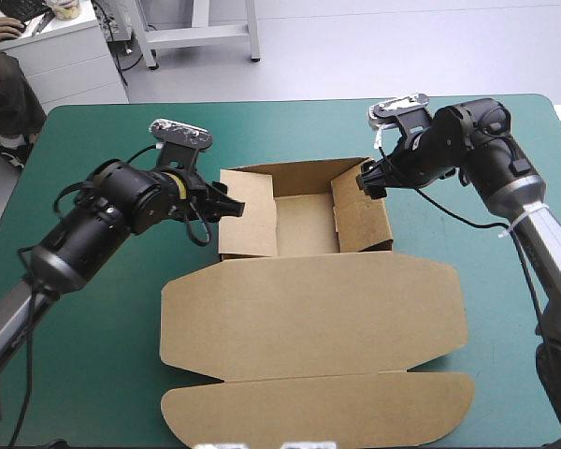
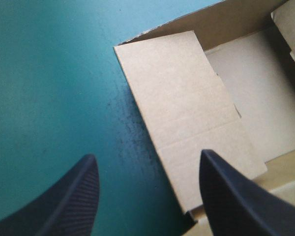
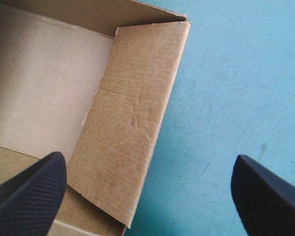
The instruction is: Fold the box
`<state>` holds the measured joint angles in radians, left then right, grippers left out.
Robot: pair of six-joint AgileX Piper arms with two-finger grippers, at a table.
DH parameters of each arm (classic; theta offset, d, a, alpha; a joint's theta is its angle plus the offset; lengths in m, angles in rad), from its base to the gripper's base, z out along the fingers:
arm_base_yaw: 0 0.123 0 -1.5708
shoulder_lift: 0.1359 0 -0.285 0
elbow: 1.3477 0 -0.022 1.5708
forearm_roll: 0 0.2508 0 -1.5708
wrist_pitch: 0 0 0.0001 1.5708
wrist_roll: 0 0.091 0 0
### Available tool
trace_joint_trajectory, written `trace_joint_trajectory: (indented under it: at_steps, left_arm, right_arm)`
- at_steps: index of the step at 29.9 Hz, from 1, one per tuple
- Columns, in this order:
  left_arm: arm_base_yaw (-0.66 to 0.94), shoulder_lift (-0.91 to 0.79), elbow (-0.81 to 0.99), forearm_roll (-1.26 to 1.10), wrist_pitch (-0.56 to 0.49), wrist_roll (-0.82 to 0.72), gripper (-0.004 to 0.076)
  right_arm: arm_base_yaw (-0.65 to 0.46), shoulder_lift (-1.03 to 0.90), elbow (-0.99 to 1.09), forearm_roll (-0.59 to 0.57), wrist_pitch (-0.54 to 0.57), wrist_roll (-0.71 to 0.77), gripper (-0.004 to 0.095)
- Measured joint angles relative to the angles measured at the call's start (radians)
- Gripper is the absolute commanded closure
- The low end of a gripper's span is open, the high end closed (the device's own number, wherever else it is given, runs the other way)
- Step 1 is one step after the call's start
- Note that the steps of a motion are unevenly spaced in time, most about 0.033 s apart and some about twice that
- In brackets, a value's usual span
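Note:
The brown box [image 1: 304, 224] stands at the table's middle as an open tray, its lid [image 1: 313, 309] lying flat toward the front. My left gripper [image 1: 226, 204] is open at the tray's left wall. In the left wrist view my left gripper [image 2: 148, 156] straddles the edge of the left wall flap [image 2: 187, 113], which leans inward. One finger is over the flap, the other over the cover. My right gripper [image 1: 369, 178] is open at the right wall. Seen from the right wrist, my right gripper [image 3: 148, 156] spans the right wall flap [image 3: 132, 128], fingers wide apart and holding nothing.
The lid's end flap [image 1: 318, 407] reaches almost to the table's front edge. The teal-green cover [image 1: 84, 355] shows on both sides of the box and behind the tray.

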<state>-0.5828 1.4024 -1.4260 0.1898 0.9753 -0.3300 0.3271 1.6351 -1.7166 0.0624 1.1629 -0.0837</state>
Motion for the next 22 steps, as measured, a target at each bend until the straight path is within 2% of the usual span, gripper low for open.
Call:
trace_joint_trajectory:
  at_steps: [5,12,22]
  left_arm:
    - [0.0,-0.095,0.0,0.008,0.12,0.083,0.0722]
    - [0.0,-0.248,0.093,0.014,0.187,0.13,0.0734]
    - [0.0,-0.445,0.435,-0.011,0.196,0.122,0.0734]
  right_arm:
    - [0.0,-0.009,0.0,-0.022,0.001,-0.001,0.0072]
    - [0.0,0.004,0.0,-0.026,-0.016,-0.001,0.0073]
    - [0.0,0.128,0.0,-0.026,-0.039,-0.001,0.0072]
